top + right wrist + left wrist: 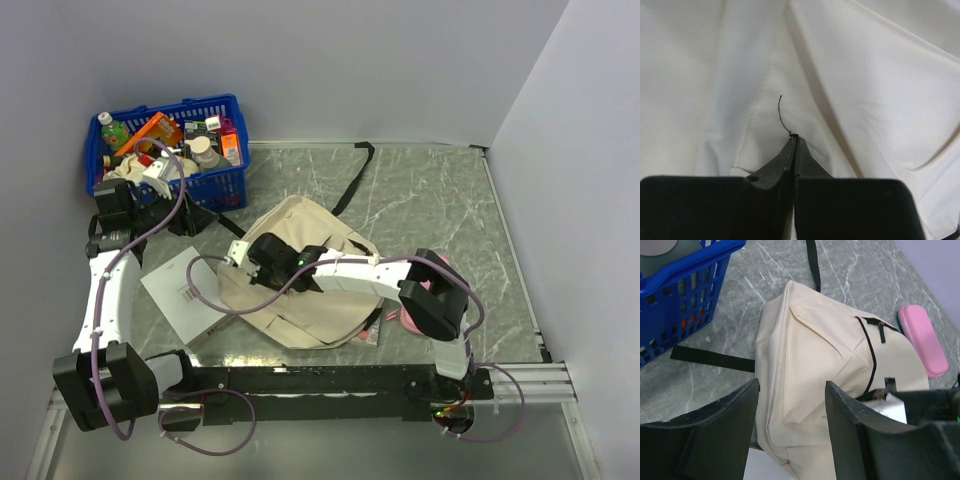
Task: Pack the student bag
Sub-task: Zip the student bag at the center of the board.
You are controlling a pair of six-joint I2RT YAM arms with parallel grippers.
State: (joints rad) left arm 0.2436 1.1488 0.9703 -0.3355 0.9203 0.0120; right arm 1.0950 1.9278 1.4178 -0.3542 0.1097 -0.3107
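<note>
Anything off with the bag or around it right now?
One oddity: a loose black thread sticks up from the cream bag, right at the shut tips of the right gripper, where the cloth puckers into folds. Nothing spilled or visibly torn.

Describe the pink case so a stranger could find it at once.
On the grey marbled table, find the big cream backpack lying in the middle. Beside its zippered edge lies the pink case: small, smooth, rounded, the largest pink thing outside the blue basket.

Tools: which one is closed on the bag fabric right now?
The right tool: its jaws meet, pinching a fold of the student bag. The left tool stands open near the blue basket, holding nothing.
</note>
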